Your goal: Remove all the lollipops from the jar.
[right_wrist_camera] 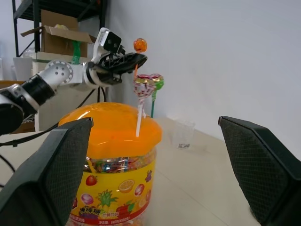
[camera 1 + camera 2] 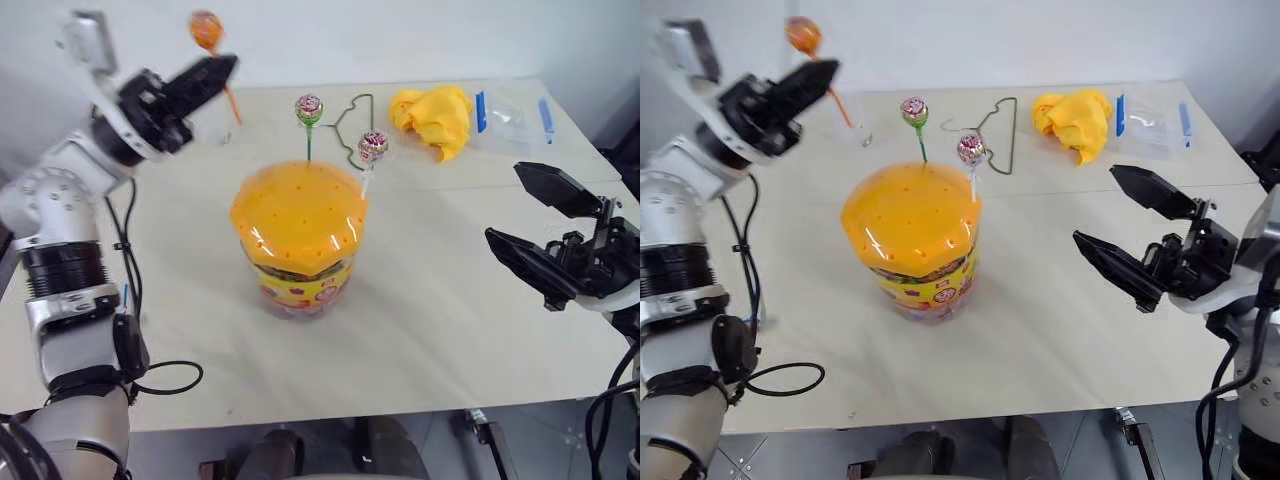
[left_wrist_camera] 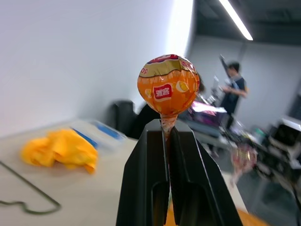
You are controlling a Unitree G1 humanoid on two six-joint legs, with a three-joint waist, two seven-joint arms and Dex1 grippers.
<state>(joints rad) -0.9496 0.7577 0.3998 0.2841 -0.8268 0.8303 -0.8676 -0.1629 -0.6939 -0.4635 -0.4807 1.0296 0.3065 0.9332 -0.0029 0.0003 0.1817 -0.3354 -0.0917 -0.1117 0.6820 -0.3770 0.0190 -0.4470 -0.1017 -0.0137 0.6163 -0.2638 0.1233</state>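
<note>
At upper left, the left gripper [image 2: 222, 68] pinches an orange lollipop [image 2: 206, 30]; 2 lollipops [image 2: 309, 109] stand in the jar [image 2: 298, 235]; the right gripper [image 2: 525, 205] gapes wide, empty.

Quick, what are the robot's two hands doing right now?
Left hand: closed on the stick of the orange lollipop, lifted away from the jar.
Right hand: open, holding nothing.

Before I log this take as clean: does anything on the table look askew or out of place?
Nothing is spilled or damaged. The jar stands upright with two lollipops still planted in its lid. Odd extras: a wire hanger and a crumpled yellow cloth lying behind it.
</note>
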